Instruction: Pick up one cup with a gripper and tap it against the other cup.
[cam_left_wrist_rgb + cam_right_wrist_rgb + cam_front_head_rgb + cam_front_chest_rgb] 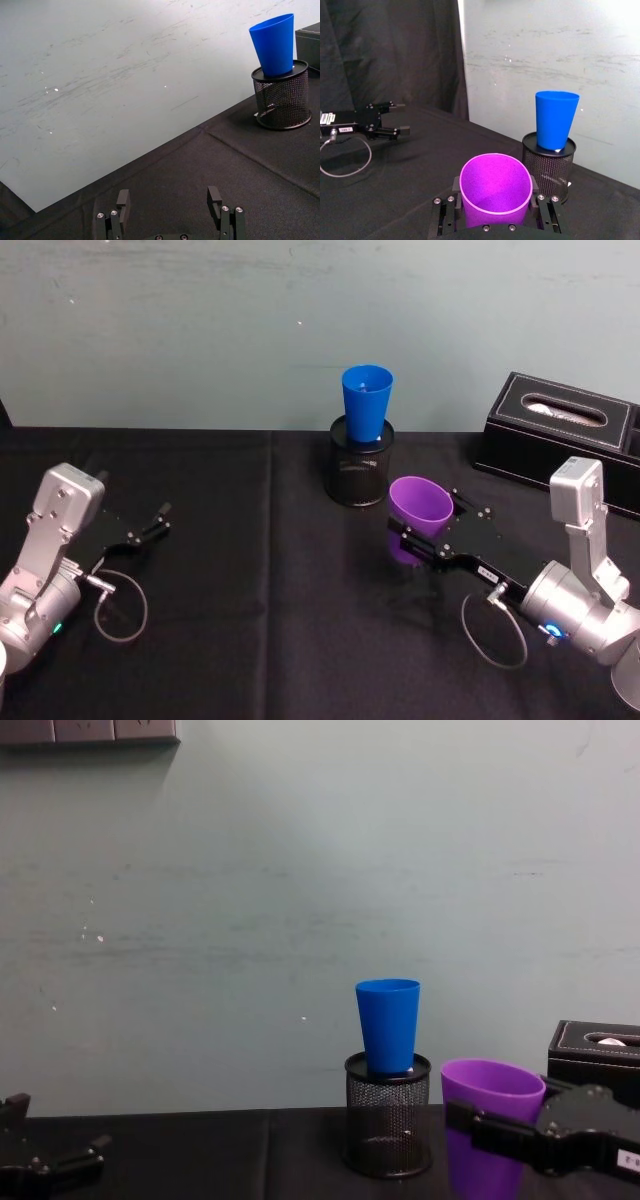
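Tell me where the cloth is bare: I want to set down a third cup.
Free: black cloth between the left gripper and the mesh holder, and the front middle between the arms. Crowded: right side, where the right gripper holds the purple cup near the holder with the blue cup.

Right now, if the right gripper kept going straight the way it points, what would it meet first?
Probably the black mesh pen holder holding the blue cup, with the purple cup in the right gripper touching first; depth is unclear. The left gripper rests far left.
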